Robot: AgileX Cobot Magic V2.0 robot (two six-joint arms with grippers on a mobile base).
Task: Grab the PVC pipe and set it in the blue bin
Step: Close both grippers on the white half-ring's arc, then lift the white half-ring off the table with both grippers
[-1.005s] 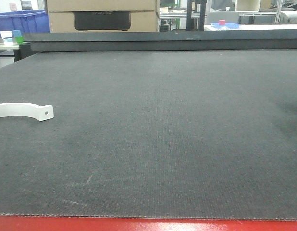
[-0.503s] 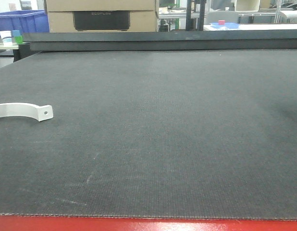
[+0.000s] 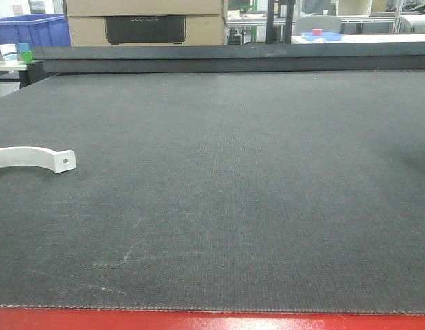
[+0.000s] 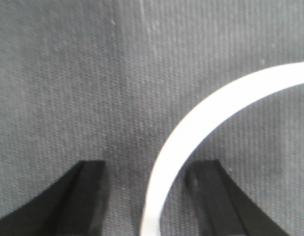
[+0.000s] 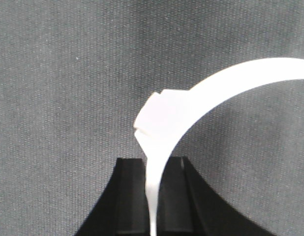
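Note:
A white curved PVC pipe (image 3: 30, 157) lies on the dark mat at the far left of the front view, its flat tab with one hole pointing right. In the left wrist view a white curved strip (image 4: 201, 115) lies on the mat and runs down between the fingers of my left gripper (image 4: 148, 167), which is open with gaps on both sides. My right gripper (image 5: 152, 160) is shut on a thin end of another white curved strip (image 5: 191, 105), held above the mat. Neither gripper shows in the front view. A blue bin (image 3: 30, 31) stands beyond the table at the back left.
The dark textured mat (image 3: 233, 179) covers the table, with a red edge (image 3: 199, 321) at the front. Behind it are a raised black rail (image 3: 233, 58), cardboard boxes (image 3: 144, 24) and a small blue tray (image 3: 321, 35) at the back right.
A dark shadow at the mat's right edge has faded. The white strip at the far left has not moved.

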